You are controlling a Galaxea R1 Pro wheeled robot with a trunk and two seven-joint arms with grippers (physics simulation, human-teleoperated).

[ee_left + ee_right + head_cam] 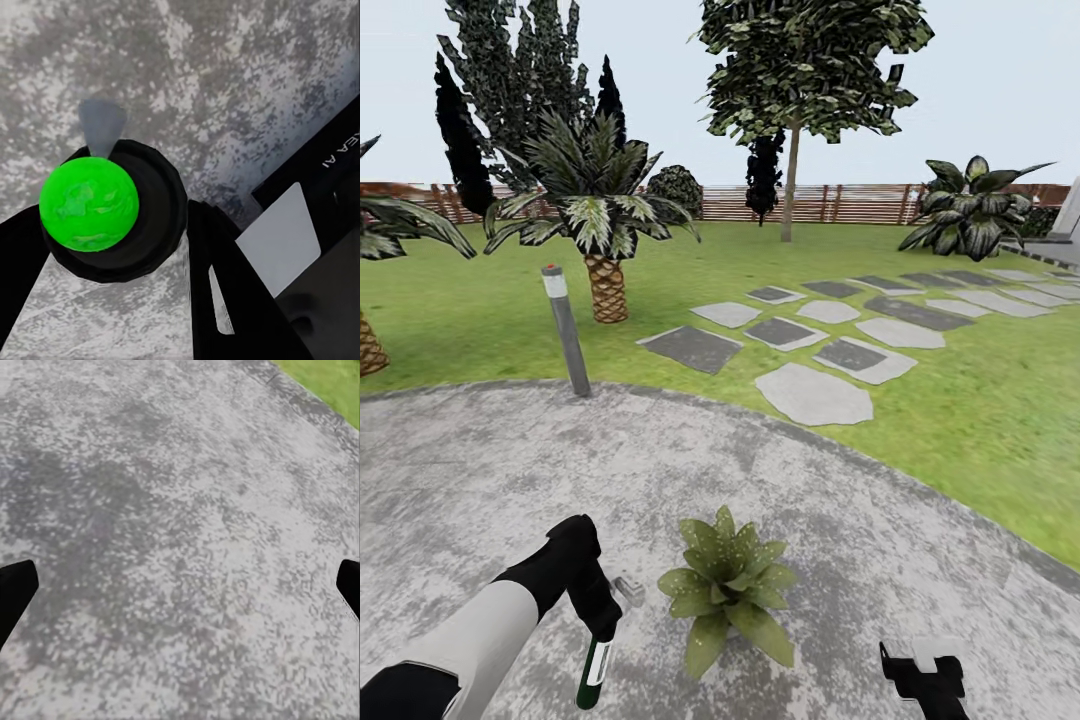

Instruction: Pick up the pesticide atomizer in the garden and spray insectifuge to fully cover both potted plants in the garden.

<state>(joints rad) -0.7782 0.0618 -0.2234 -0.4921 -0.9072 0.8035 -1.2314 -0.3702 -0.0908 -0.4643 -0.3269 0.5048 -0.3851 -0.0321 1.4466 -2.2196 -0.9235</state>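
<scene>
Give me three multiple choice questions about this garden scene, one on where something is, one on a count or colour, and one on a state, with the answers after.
1. Where does the potted plant stand?
A. on the grass by the fence
B. on the grey stone patio
C. on a stepping stone

2. In the left wrist view, what colour is the round end of the bottle that the left claw holds?
A. bright green
B. yellow
C. blue

3. How is the right claw?
A. shut on the plant
B. shut on a stone
C. open, holding nothing

Answers:
1 B, the potted plant sits on the patio, near the left claw.
2 A, the pesticide atomizer shows a bright green round end between the fingers.
3 C, the right claw has its tips wide apart over bare stone.
</scene>
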